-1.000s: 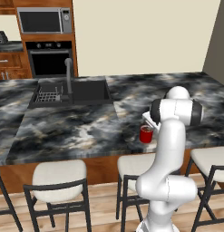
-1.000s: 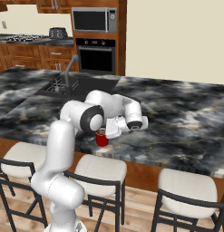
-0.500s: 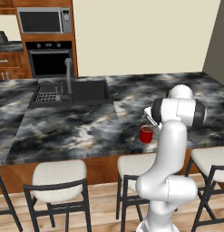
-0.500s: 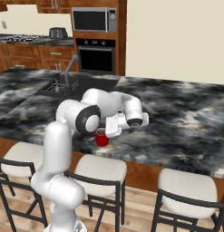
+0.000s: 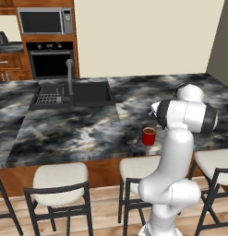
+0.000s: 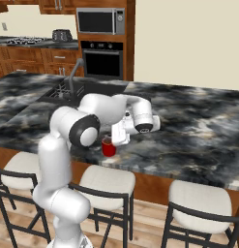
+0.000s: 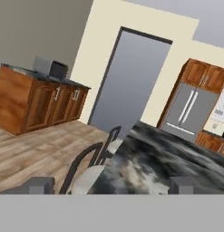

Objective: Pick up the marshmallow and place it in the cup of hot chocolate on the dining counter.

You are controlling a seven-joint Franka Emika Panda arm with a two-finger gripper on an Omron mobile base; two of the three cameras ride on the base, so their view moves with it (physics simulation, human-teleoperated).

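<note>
Look at the middle of the right base view: the red cup of hot chocolate [image 6: 109, 147] sits near the front edge of the worktop [image 6: 198, 131]. Your end effector [image 6: 119, 133] is just right of it. It no longer holds the marshmallow, so the drop may be done.

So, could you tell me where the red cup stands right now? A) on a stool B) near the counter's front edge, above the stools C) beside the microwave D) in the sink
B: the cup stands on the counter close to its front edge, above the stools, well away from the sink.
</note>
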